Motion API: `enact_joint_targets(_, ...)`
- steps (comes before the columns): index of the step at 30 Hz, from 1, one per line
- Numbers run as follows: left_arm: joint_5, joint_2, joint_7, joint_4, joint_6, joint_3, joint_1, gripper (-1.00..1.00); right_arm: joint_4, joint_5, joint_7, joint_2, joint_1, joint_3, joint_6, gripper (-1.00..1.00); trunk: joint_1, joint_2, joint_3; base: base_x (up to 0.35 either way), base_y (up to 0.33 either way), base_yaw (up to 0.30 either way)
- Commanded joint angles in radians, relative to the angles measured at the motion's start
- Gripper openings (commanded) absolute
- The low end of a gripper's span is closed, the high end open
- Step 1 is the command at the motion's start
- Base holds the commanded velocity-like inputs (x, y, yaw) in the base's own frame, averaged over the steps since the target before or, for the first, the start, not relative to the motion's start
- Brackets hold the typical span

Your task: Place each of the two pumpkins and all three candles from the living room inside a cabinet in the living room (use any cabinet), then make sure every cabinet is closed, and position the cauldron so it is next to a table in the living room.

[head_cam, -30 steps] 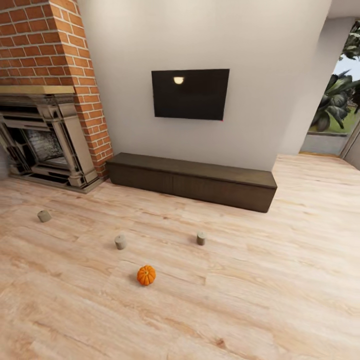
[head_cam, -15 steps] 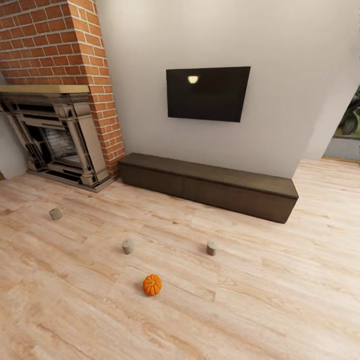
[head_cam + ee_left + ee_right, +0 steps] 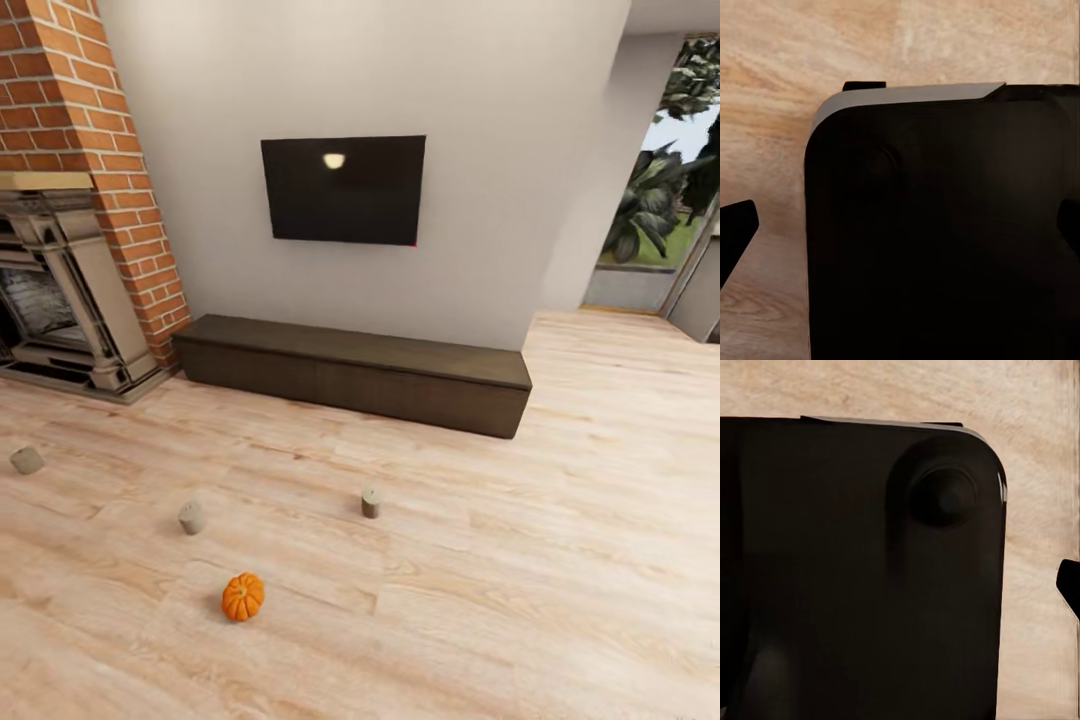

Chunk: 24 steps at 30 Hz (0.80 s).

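Jaws of either arm cannot be judged apart or together: the left wrist view gives a big dark rounded body of the robot over pale wood floor, with only dark slivers at the picture's edges, and the right wrist view gives a similar black body with a round knob over the same floor. From the head view, the whole scene has slid leftward since half a second ago, which is the camera turning and not the things moving; the brick fireplace now sits cut off at the left edge and the garden opening with plants has come back into sight at the right. One pumpkin lies on the wood floor, nearest the camera. Three candles are counted: one standing beyond and right of the pumpkin, one beyond and slightly left of it, and one far to the left near the fireplace hearth. One cabinet, long, low and dark brown, stands against the white wall under a black wall-mounted television, its front faces flush and shut. How the pumpkin and candles lie relative to the jaws cannot be told.
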Motion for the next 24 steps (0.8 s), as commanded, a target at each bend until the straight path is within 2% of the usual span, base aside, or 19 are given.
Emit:
enact_joint_targets(1,0.001,0.0,0.001,-0.001,-0.002,0.0,0.001,1.0,0.0,0.001,-0.001,0.0,0.0,0.0,-0.003,1.0,0.0,0.0,0.0,0.216,-0.255,-0.268)
enact_joint_targets(11,0.002,0.0,0.001,-0.001,-0.002,0.0,0.001,1.0,0.0,0.001,-0.002,0.0,0.0,0.0,-0.003,1.0,0.0,0.0,-0.001,0.237,-0.243,-0.28)
enact_joint_targets(20,0.003,0.0,0.001,-0.001,-0.002,0.0,0.001,1.0,0.0,0.001,-0.002,0.0,0.0,0.0,-0.003,1.0,0.0,0.0,-0.002,0.245,-0.237,-0.065)
enact_joint_targets(24,0.003,0.0,0.001,-0.001,-0.002,0.0,0.001,1.0,0.0,0.001,-0.002,0.0,0.0,0.0,-0.003,1.0,0.0,0.0,-0.002,0.245,-0.237,-0.201)
